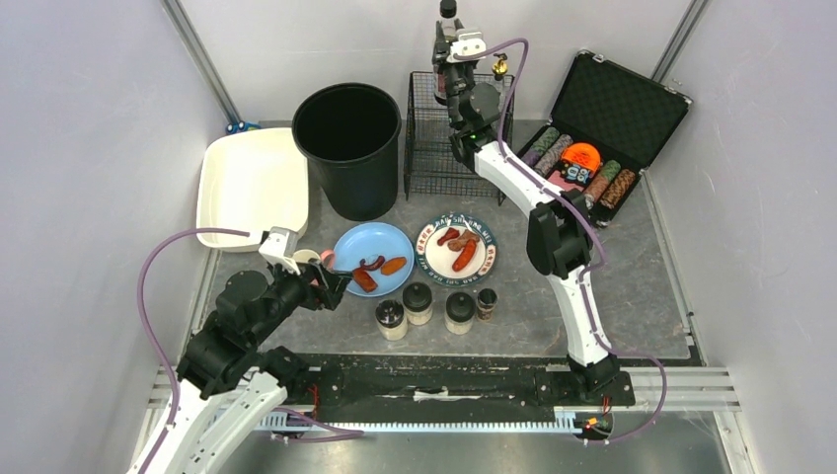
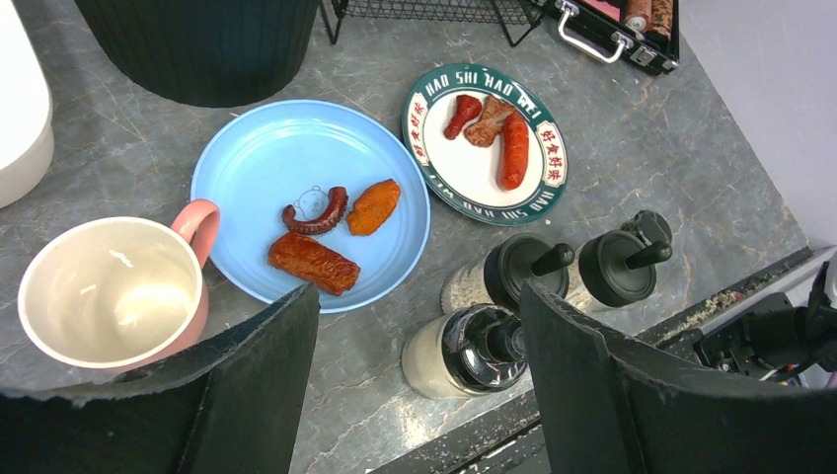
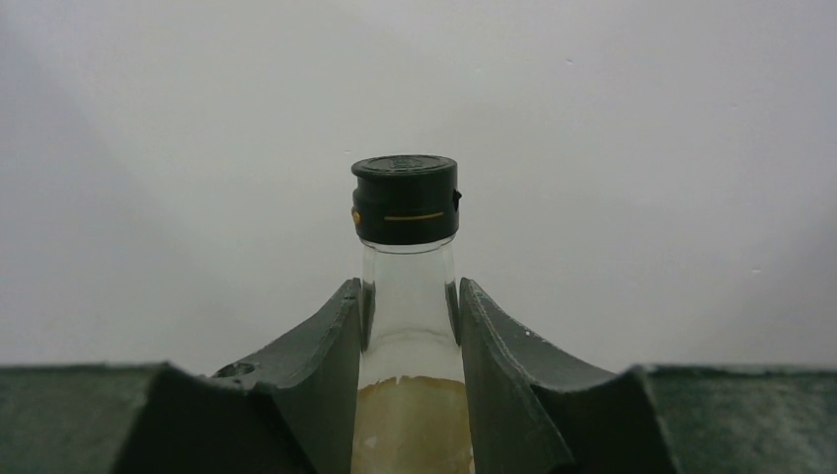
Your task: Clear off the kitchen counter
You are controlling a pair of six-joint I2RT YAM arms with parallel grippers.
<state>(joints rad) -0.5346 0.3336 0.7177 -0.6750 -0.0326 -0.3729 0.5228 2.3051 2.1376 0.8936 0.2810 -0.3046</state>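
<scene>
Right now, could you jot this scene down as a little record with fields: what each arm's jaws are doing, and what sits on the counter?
Left jaws: open, beside the pink mug, holding nothing
Right jaws: shut on a glass bottle by its neck, near the back wall
Kitchen counter: blue plate and green-rimmed plate, both with food; four small bottles
Also there: black bucket, white tray, wire basket, open case

Left fingers (image 2: 252, 395) wide, right fingers (image 3: 321, 395) tight.

Dark grey mottled stone-look counter (image 1: 642, 286) occupied by black bucket (image 1: 360, 193), wire basket (image 1: 434, 163), black case (image 1: 617, 107), blue plate (image 1: 355, 242), green-rimmed plate (image 1: 439, 260), four black-capped jars (image 1: 418, 301), pink mug (image 2: 109, 296).
</scene>
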